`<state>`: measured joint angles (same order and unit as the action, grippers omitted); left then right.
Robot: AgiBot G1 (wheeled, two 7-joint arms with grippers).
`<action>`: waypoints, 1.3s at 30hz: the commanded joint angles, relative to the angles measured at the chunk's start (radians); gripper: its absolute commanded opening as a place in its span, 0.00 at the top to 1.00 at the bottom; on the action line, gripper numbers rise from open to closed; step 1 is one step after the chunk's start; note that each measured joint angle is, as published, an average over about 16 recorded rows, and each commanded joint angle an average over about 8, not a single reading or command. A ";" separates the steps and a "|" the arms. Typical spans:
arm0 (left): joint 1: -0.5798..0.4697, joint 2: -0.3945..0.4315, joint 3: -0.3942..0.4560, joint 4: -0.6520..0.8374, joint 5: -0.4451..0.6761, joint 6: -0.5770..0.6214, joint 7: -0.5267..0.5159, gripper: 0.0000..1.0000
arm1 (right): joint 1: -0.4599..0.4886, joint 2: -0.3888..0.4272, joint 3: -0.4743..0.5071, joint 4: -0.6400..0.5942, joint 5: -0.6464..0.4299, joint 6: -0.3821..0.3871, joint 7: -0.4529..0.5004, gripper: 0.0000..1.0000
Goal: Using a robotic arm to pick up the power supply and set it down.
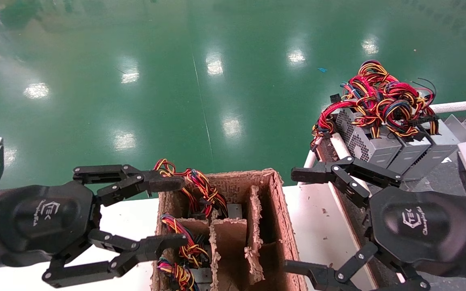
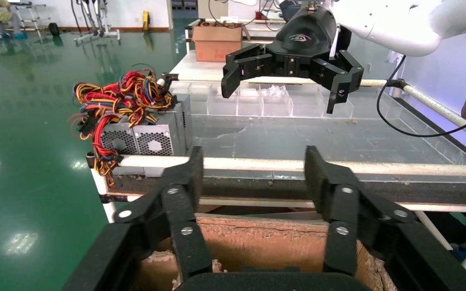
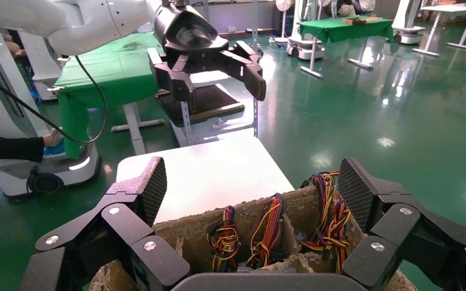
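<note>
Silvery-grey power supplies [image 1: 372, 147] with honeycomb vents lie side by side on the rack at the right, under a heap of red, yellow and black wires [image 1: 382, 97]; the left wrist view shows them too [image 2: 151, 138]. More wire bundles [image 1: 194, 186] stick out of a divided cardboard box [image 1: 275, 210] in front of me. My left gripper [image 1: 181, 211] is open beside the box's left wall, holding nothing. My right gripper [image 1: 293, 220] is open just right of the box, below the rack's power supplies, also holding nothing.
The box stands on a white table [image 1: 123, 218]. A white rail [image 1: 459, 106] borders the rack, with clear dividers [image 2: 261, 100] behind it. Green floor [image 1: 176, 81] lies beyond. The right wrist view shows wires in the box compartments [image 3: 261, 233].
</note>
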<state>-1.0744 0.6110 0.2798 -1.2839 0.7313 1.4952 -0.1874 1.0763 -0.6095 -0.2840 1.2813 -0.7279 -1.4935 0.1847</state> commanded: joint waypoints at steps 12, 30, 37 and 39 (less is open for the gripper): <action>0.000 0.000 0.000 0.000 -0.001 0.000 0.000 1.00 | -0.001 -0.001 -0.001 0.000 -0.003 0.002 -0.001 0.00; -0.001 0.000 0.001 0.001 -0.001 0.000 0.001 0.16 | 0.004 -0.074 -0.094 -0.009 -0.157 0.072 0.035 0.00; -0.001 0.000 0.001 0.002 -0.002 0.000 0.001 0.00 | 0.007 -0.104 -0.132 -0.004 -0.219 0.088 0.038 0.00; -0.001 0.000 0.002 0.002 -0.002 0.000 0.001 0.00 | 0.010 -0.127 -0.153 -0.001 -0.254 0.101 0.043 0.00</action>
<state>-1.0752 0.6107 0.2814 -1.2820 0.7297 1.4951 -0.1863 1.0931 -0.7483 -0.4420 1.2704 -0.9857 -1.3928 0.2326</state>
